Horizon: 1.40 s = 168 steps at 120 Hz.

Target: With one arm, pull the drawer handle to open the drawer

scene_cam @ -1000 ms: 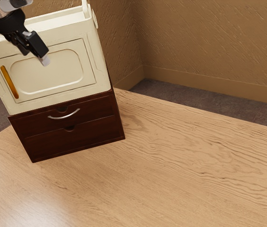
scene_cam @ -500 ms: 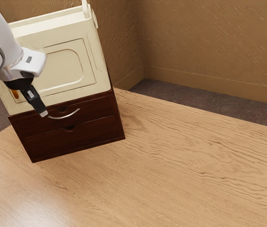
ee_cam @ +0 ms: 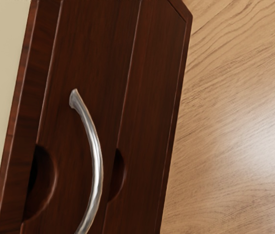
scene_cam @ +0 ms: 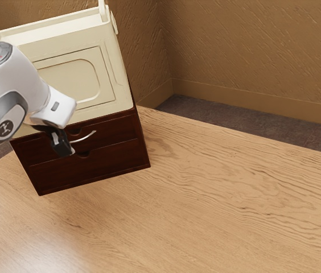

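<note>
My gripper [scene_cam: 64, 148] is in front of the dark wooden cabinet's upper drawer [scene_cam: 112, 129], over the left part of the curved silver handle [scene_cam: 86, 136] in the exterior view, hiding that end. Whether it touches the handle cannot be told. In the wrist view the handle [ee_cam: 96, 156] arcs across the upper drawer front [ee_cam: 93, 58], one end running out at the lower edge. That drawer front sits flush with the cabinet, so the drawer is shut.
A cream box [scene_cam: 106, 79] stands on top of the cabinet. Below the upper drawer is a lower drawer [scene_cam: 103, 162] with a notch in its top edge. The wooden table [scene_cam: 217, 199] spreads in front and toward the exterior view's right, with a wall behind.
My hand has come down from in front of the cream box to the upper drawer's handle, lately shifting a little toward the exterior view's right. The cabinet and drawers have not moved.
</note>
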Tool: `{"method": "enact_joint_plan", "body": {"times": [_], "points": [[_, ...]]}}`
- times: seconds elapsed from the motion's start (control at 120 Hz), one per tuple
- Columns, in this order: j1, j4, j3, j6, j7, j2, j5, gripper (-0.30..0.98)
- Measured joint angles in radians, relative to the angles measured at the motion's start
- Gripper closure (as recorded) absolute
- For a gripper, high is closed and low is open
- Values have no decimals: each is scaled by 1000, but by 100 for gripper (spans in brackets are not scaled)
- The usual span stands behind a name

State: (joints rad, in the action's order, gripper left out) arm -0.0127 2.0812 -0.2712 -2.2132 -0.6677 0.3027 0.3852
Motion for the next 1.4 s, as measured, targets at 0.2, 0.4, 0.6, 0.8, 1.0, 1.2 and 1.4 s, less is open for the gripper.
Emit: {"method": "enact_joint_plan", "body": {"times": [0.2, 0.4, 0.6, 0.8, 1.0, 1.2, 1.4], "points": [[13, 13, -6, -68, -22, -36, 3, 19], [18, 32, -21, -101, -37, -47, 3, 25], [18, 34, -22, -125, -48, -62, 2, 27], [18, 33, -22, -144, -56, -75, 0, 27], [18, 33, -22, -152, -61, -82, -2, 27], [18, 33, -23, -159, -64, -100, -4, 27], [18, 33, -36, -163, -65, -114, -5, 28]]}}
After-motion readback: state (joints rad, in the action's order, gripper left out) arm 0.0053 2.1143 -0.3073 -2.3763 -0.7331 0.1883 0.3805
